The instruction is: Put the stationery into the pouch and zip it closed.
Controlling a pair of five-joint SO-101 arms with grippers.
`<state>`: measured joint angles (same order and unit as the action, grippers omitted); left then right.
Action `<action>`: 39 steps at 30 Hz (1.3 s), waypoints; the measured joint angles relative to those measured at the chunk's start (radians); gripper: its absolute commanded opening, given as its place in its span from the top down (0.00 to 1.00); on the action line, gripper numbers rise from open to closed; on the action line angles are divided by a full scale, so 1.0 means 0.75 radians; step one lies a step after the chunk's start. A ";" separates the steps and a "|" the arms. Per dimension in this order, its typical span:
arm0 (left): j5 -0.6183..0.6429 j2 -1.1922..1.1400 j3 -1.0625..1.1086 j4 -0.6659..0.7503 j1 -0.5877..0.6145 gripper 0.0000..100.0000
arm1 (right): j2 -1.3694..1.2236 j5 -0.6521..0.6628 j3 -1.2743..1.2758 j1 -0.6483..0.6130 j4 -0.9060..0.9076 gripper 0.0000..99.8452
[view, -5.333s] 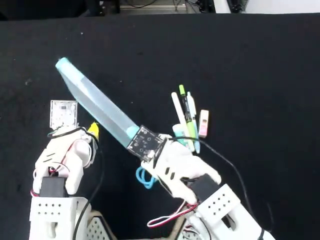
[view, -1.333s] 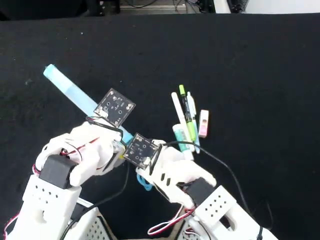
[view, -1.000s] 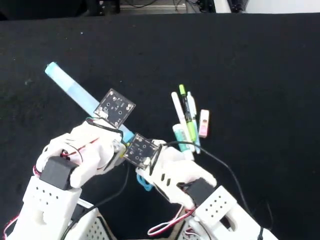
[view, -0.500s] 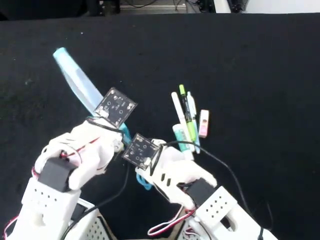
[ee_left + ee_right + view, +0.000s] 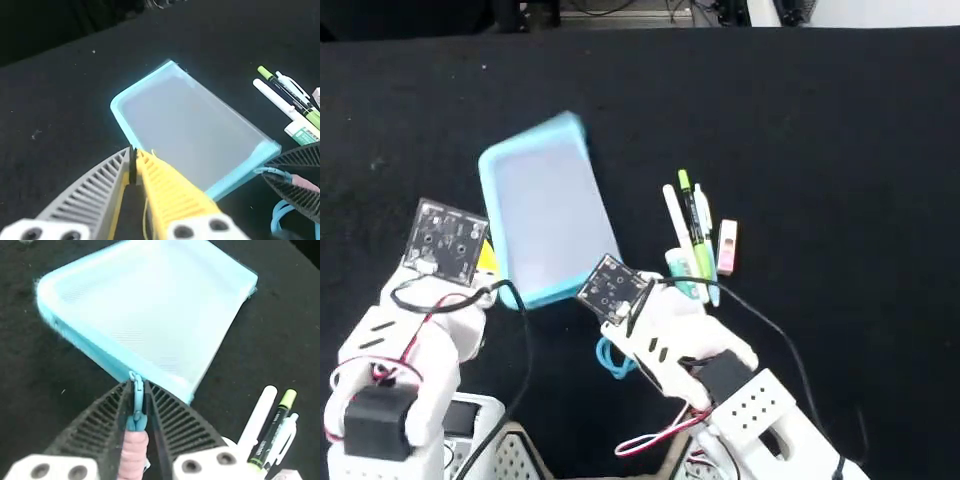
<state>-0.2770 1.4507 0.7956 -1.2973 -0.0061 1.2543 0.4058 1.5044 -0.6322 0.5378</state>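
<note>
the pouch, pale blue with a brighter blue edge, is held up at its near corner by the right gripper, tilted over the black table with one broad face up, its long sides slanting away from the arms

the right gripper is at the pouch's near corner, the corner closest to the pens, and its black fingers are pinched tight on the blue zipper pull that hangs off the pouch's edge there; a pink piece sits just behind the pull between the fingers, and a blue cord loop lies on the table on the near side of the pouch, beside that arm

the left gripper is near the pouch's other near corner, its grey and yellow fingers pressed together with nothing between them; the tips are just beside the pouch's long edge in the image, and whether they touch it cannot be told

the stationery lies outside the pouch, on the side where the right gripper is: a bundle of pens lying side by side, among them a white one, a green-capped one and a dark one, close to the pouch but apart from it, and a small pink and white eraser just past the pens, farther from the pouch
</note>
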 measured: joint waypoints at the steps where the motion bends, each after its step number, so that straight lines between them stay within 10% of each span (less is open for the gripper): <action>1: -0.004 0.002 0.000 -0.004 0.002 0.97 | 0.000 -0.014 -0.012 0.002 0.006 0.99; 22: -0.004 -0.041 -0.049 -0.033 0.141 0.97 | -0.471 0.147 -1.432 0.004 0.843 0.99; 39: -0.006 -0.041 0.025 0.184 0.311 0.85 | -0.755 0.180 -1.903 -0.149 0.853 0.99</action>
<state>-0.2816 1.4200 0.8140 -1.1592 0.2271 0.6882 0.5409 0.0775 -0.7442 1.1776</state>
